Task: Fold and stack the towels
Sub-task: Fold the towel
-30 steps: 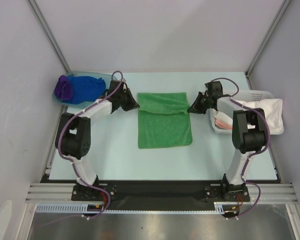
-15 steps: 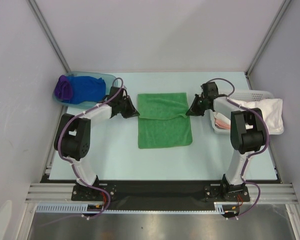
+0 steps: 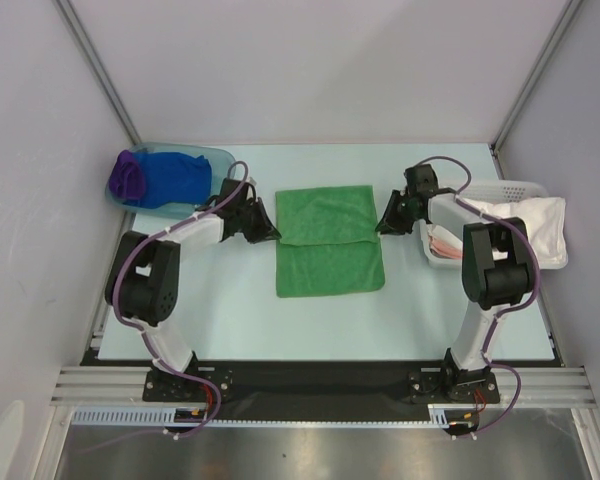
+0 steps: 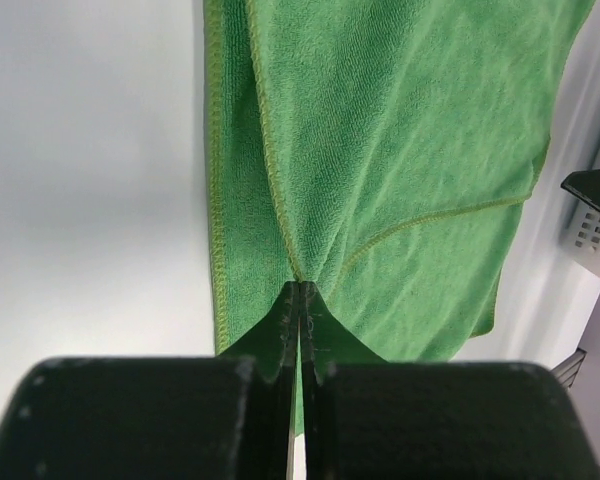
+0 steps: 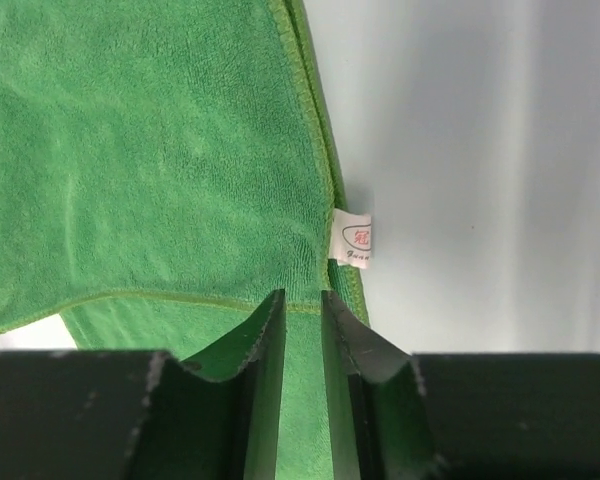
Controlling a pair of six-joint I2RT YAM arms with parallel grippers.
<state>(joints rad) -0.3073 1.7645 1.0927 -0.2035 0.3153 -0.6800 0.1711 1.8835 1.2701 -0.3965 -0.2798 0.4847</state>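
Where the teal tub (image 3: 208, 153) sits at the far left corner of the counter (image 3: 230, 310), it holds the blue towel (image 3: 178, 178) and the purple towel (image 3: 128, 175), both bunched, purple at the left end. White slotted basket (image 3: 512, 187) at the right edge holds a white cloth (image 3: 538, 225) spilling over its right side, plus something pinkish at its near end, too small to tell. Both arms reach forward and bend inward, low over the counter, one at each side of the green towel (image 3: 328, 240). Green towel lies mid-counter, far part doubled over toward the near side, hem of the top layer running across the middle. Left claw (image 4: 300, 298) at the towel's left edge, fingers pressed together on a pinch of the top layer. Right claw (image 5: 302, 300) at the right edge by the white label (image 5: 352, 240), fingers slightly apart, cloth showing in the gap, not clamped.
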